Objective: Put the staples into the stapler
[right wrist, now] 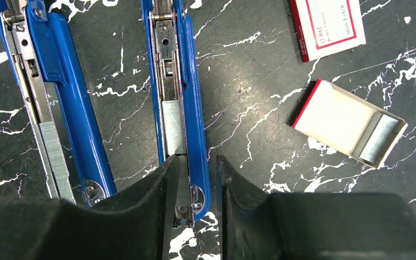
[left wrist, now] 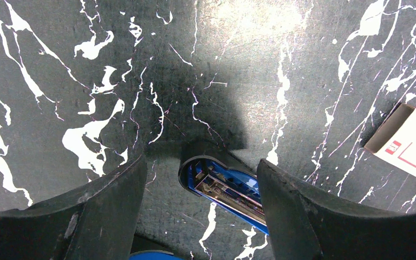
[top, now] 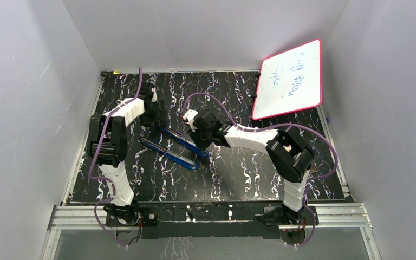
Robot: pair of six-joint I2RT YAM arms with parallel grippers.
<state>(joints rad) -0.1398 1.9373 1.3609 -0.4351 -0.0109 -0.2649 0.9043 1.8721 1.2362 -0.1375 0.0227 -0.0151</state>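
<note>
On the black marbled table (top: 238,179) a red-edged whiteboard (top: 288,80) leans far right and a red-and-white box (right wrist: 327,24) lies flat

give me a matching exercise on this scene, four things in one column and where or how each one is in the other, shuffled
Things
1. whiteboard
2. cardboard tray
3. red-and-white box
4. staple strip

Places or states
a. lies in the channel of a blue stapler
b. propped up at the far right corner of the table
c. open, with a block of staples at one end
d. flat on the table, label up, near the tray

Pairs: 1-b, 2-c, 3-d, 4-a
</note>
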